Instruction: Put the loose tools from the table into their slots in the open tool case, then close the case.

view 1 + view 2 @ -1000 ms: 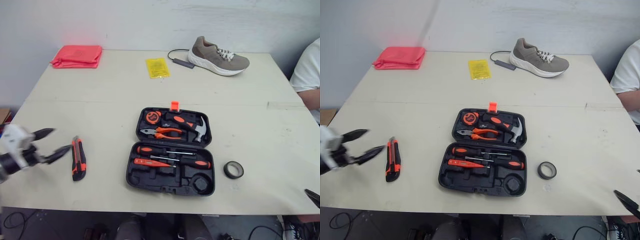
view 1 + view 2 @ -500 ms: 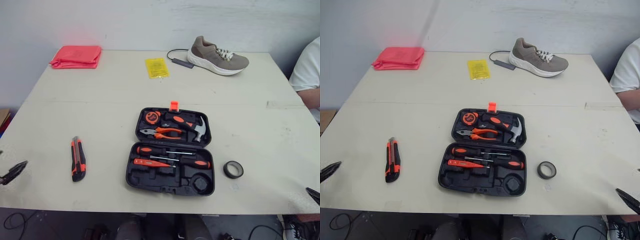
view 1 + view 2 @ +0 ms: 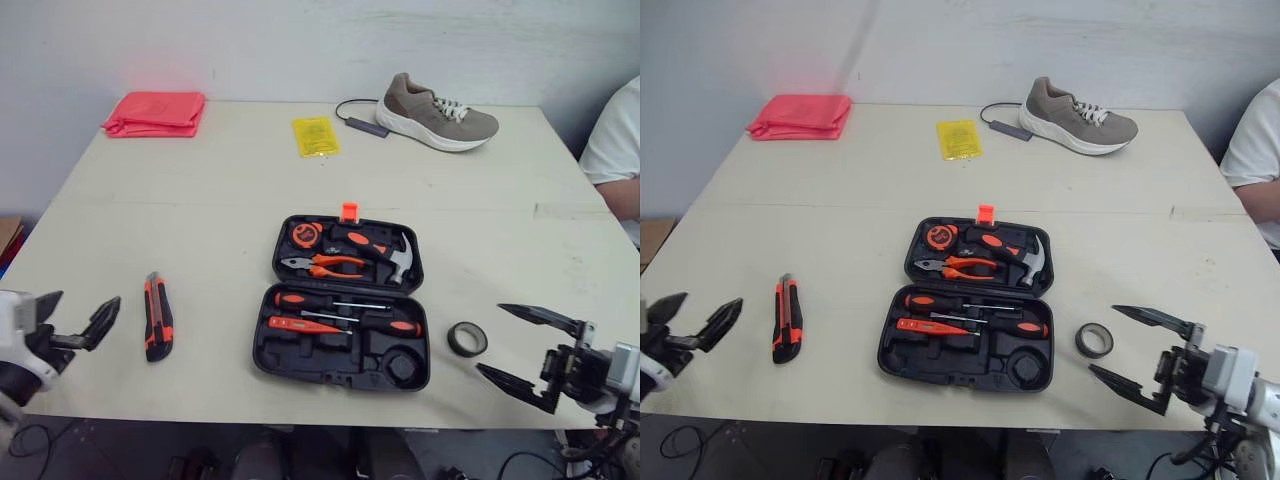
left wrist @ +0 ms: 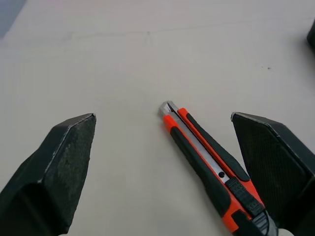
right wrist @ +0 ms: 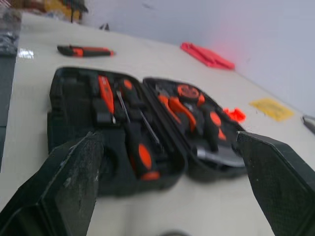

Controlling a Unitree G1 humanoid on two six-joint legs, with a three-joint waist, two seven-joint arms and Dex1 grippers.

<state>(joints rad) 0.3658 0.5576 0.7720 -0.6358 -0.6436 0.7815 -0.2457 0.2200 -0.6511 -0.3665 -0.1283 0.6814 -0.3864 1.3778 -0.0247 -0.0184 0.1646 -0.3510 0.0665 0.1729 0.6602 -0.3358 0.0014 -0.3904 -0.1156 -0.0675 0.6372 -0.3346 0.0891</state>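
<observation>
The open black tool case (image 3: 345, 300) lies at mid-table with a tape measure, pliers and a hammer in its far half and screwdrivers in its near half. An orange-and-black utility knife (image 3: 156, 316) lies loose on the table to the case's left. My left gripper (image 3: 78, 312) hangs open just left of the knife, and the knife (image 4: 211, 157) points up between its fingers in the left wrist view. A black tape roll (image 3: 466, 339) sits right of the case. My right gripper (image 3: 495, 340) is open just right of the roll, facing the case (image 5: 142, 123).
A tan shoe (image 3: 435, 112) with a cable (image 3: 360, 122) beside it, a yellow packet (image 3: 315, 135) and a folded pink cloth (image 3: 155, 112) lie along the table's far side. A person's white sleeve (image 3: 615, 140) shows at the right edge.
My left gripper dropped toward the table's front-left corner, then came back up, open, beside the knife. My right gripper rose from the bottom right corner to beside the tape roll.
</observation>
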